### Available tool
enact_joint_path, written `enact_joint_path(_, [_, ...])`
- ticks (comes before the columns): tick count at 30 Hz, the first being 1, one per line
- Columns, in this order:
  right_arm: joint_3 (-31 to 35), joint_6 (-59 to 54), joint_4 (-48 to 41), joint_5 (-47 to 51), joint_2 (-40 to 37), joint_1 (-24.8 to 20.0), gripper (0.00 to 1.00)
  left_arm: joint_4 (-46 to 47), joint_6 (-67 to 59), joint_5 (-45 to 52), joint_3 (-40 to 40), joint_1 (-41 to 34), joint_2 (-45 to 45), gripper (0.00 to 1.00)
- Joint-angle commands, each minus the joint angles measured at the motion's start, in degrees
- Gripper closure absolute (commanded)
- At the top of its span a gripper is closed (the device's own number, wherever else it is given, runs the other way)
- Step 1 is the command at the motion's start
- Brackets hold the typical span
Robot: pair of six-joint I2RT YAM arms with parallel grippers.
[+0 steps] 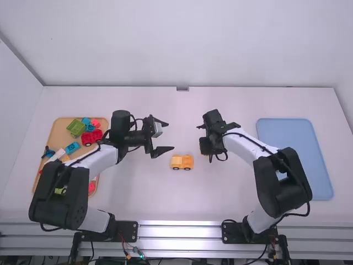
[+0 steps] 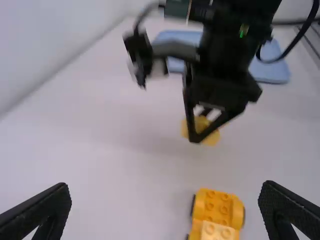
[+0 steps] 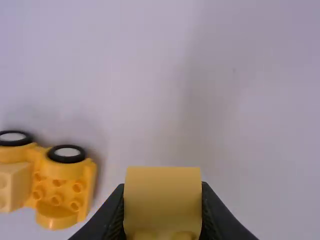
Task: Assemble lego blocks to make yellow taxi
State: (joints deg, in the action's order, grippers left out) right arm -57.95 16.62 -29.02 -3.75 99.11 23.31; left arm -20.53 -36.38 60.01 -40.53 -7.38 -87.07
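Desk: white and smooth [image 1: 132, 190], a small grey fitting [image 1: 182, 88] at twelve o'clock on its far edge.
Room: plain white walls [image 1: 165, 44] rise beyond the far edge and at ten o'clock; silvery metal rails [image 1: 179, 232] run along the near side, at six o'clock.
Taxi base: orange-yellow plastic brick vehicle with black-rimmed wheels [image 1: 181, 162], on the desk just toward six o'clock from the high view's middle, a paler yellow block [image 3: 16, 187] mounted at one end.
Held piece: yellow plastic block [image 3: 162, 200], apart from the taxi base, at about two o'clock from it in the high view.
Right gripper [image 1: 207, 152]: fingers pinching the held piece from both sides.
Left gripper [image 1: 170, 136]: fingers spread wide with nothing between them, at eleven o'clock from the taxi base.
Tan tray [image 1: 62, 130]: nine o'clock on the desk, carrying green, blue and red plastic blocks, partly under the left arm.
Blue tray [image 1: 298, 138]: rectangular, rounded corners, at three o'clock.
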Motion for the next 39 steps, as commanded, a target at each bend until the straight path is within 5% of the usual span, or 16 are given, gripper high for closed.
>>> enact_joint_path(1, [1.81, 19.21, -0.20, -0.74, 0.76, -1.16, 1.00, -0.15, -3.69, 0.63, -1.42, 0.28, 2.95, 0.00])
enact_joint_path(13, [6.32, 73.05, -0.48, -3.13, 0.76, -3.45, 1.00, 2.34, -3.50, 0.61, -1.29, 0.26, 4.79, 0.01])
enact_joint_path(39, [6.19, 95.47, 0.59, -3.91, 4.74, -0.79, 0.96, 3.65, -3.52, 0.59, -1.29, 0.28, 4.79, 0.01])
